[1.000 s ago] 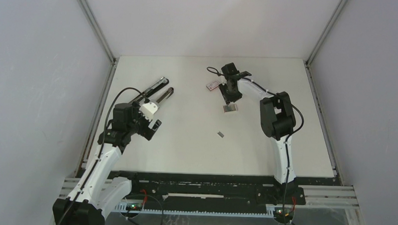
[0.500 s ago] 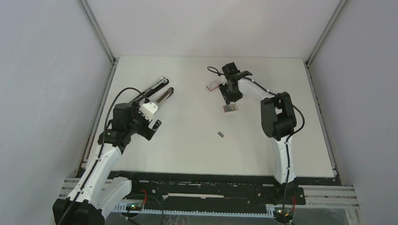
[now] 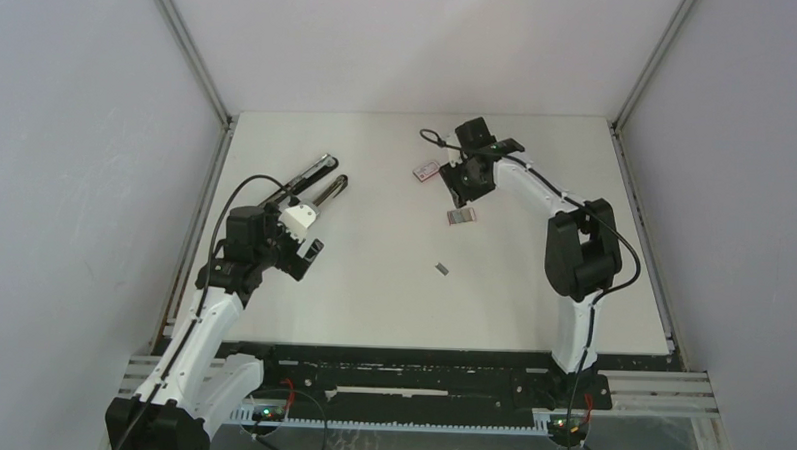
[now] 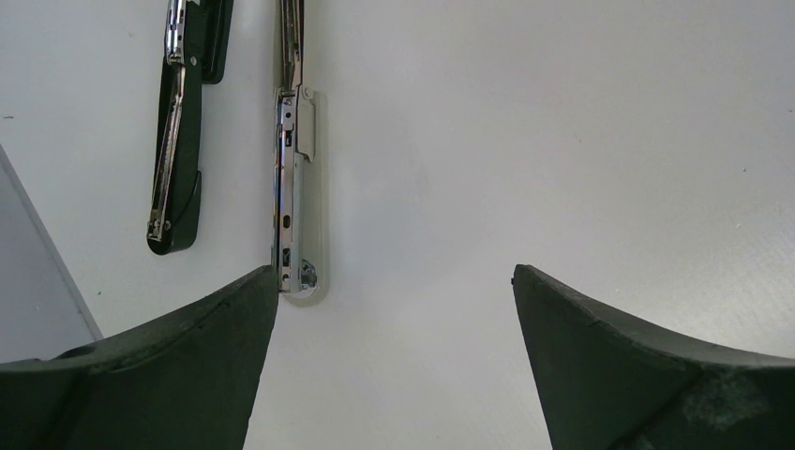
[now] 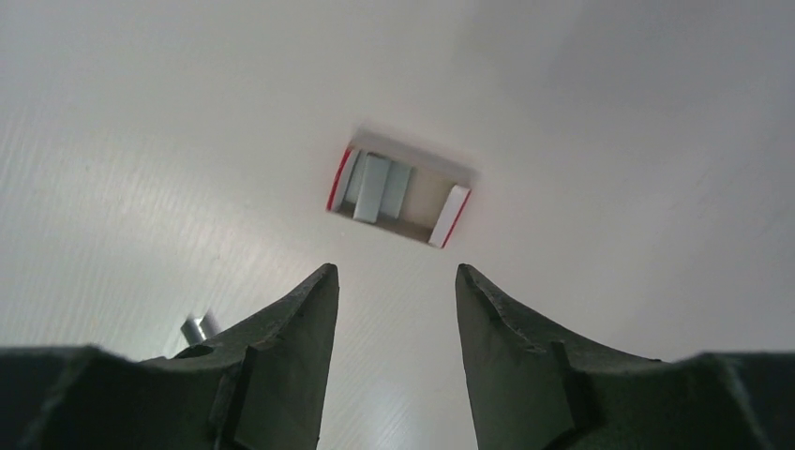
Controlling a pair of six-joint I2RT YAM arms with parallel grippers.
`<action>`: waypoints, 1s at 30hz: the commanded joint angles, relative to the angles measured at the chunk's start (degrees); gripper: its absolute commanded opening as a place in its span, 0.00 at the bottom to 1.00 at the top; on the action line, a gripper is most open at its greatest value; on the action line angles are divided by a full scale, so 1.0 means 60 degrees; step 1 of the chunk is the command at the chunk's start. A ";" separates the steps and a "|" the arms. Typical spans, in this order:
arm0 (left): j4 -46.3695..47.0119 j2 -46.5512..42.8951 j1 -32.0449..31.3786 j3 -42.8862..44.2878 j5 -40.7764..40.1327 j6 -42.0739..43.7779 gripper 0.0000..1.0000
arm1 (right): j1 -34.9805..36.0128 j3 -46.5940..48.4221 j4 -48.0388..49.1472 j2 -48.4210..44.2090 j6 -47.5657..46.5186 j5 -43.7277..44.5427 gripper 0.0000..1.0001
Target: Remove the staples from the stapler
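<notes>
Progress entry. Found two separate staplers lying side by side at far left of worktop [image 3: 371, 314]: one black, one pale with a bright metal rail [image 4: 292, 187]. Cannot tell from left wrist view whether the rail's channel holds any strip.

Located staples [image 3: 441, 269] as one tiny grey strip loose on bare worktop near centre, well apart from staplers and from both robot arms. Judged main step done on that basis: strip out of stapler.

Noted left jaws wide, nothing between them, hovering just beside the rail's end. Noted right jaws parted to a middling gap, nothing between them, hanging over small red-and-white box [image 5: 451, 216] at far centre-right; pale grey strips visible inside box. Spotted pinkish-red piece [image 3: 425, 170] just beyond, apart from box.

Left to do, as judged: confirm rail empty. Possibly also gather the loose strip, though task sentence doesn't ask for it outright. Rated task near complete, perhaps complete.
</notes>
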 commanded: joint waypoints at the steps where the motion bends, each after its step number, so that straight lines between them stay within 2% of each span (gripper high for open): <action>1: 0.0268 -0.0192 0.0057 -0.0161 -0.0034 0.0135 1.00 | 0.0359 -0.0586 -0.0107 -0.0676 -0.0792 -0.0655 0.50; 13: 0.0236 -0.0234 0.0048 -0.0161 -0.0081 0.0120 1.00 | 0.0691 -0.1989 -0.0890 -0.1279 -0.1203 -0.2281 0.49; 22: 0.0237 -0.0173 0.0057 -0.0146 -0.0192 0.0120 1.00 | 0.0762 -0.2477 -0.0620 -0.1012 -0.1279 -0.2277 0.51; 30: 0.0250 -0.0237 0.0048 -0.0175 -0.0153 0.0149 1.00 | 0.1068 -0.2506 -0.0313 -0.0596 -0.1212 -0.1555 0.52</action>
